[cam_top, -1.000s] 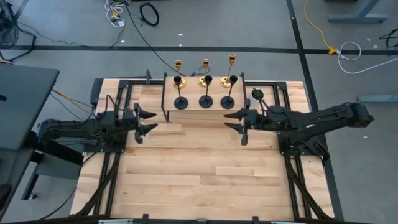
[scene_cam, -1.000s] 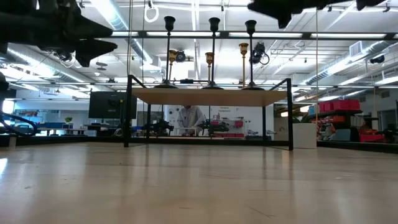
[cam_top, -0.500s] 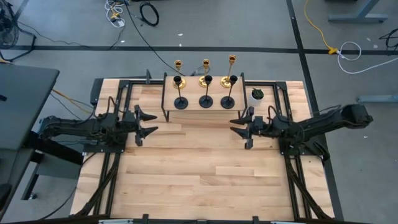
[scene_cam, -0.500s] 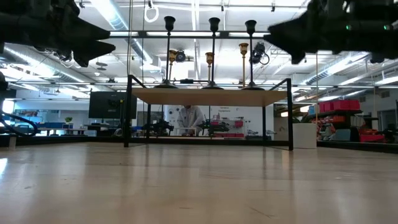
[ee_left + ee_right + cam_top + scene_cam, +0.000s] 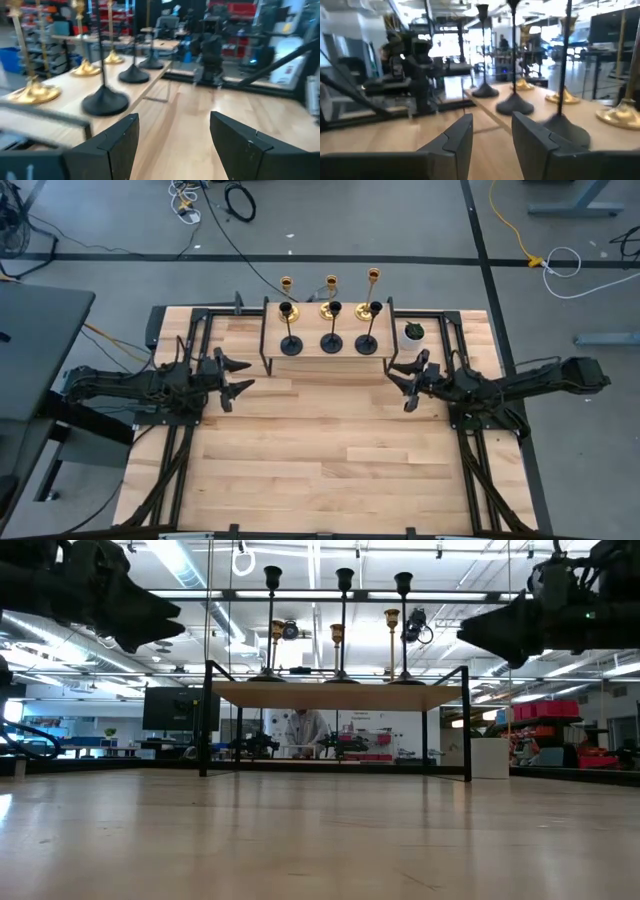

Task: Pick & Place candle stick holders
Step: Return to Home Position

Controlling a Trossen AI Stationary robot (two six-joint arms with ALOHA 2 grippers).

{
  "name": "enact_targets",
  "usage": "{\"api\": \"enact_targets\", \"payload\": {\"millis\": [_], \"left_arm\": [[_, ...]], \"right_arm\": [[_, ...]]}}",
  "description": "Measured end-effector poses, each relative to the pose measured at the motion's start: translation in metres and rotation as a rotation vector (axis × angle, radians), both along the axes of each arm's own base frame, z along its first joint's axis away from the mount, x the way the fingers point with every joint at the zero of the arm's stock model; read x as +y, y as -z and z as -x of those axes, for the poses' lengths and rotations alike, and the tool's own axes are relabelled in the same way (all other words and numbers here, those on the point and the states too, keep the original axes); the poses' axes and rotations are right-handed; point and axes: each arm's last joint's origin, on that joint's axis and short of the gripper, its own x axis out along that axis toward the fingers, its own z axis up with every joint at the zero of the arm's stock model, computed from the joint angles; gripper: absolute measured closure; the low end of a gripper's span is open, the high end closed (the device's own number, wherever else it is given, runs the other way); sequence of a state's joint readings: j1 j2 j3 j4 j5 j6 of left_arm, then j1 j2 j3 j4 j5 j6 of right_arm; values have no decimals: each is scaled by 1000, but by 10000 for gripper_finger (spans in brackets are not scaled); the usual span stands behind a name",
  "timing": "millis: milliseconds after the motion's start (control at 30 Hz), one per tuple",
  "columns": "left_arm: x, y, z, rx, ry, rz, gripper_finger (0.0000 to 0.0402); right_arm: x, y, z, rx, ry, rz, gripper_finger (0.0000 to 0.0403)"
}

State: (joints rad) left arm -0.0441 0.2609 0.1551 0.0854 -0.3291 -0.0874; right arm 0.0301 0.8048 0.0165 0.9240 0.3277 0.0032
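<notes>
With six candle stick holders (image 5: pixel 331 342) seated on the 12 o'clock shelf (image 5: pixel 310 350), left gripper (image 5: pixel 243 376) and right gripper (image 5: pixel 398 385) are held open, empty

Three gold holders (image 5: pixel 331 282) gleamed like polished metal on the shelf (image 5: pixel 311 349), whose pale, smooth wood top sat on a dark, matt metal frame. Three black holders (image 5: pixel 331 340) in front of them showed a dull, matt finish. The tabletop (image 5: pixel 320 460) was light wood planking, smooth with a soft sheen. The fingers of the left pincer (image 5: pixel 172 120) and the right pincer (image 5: pixel 492 117) looked like dark, matt plastic. The floor (image 5: pixel 400 230) was smooth and grey.
</notes>
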Motion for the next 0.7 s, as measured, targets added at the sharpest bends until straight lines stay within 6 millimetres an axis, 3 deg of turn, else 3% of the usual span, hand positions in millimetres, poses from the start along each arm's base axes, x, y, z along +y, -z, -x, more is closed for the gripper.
{"api": "enact_targets", "payload": {"millis": [700], "left_arm": [[2, 8, 1, 96, -65, -46, 157]], "right_arm": [[-1, -3, 39, 57, -29, 42, 268]]}}
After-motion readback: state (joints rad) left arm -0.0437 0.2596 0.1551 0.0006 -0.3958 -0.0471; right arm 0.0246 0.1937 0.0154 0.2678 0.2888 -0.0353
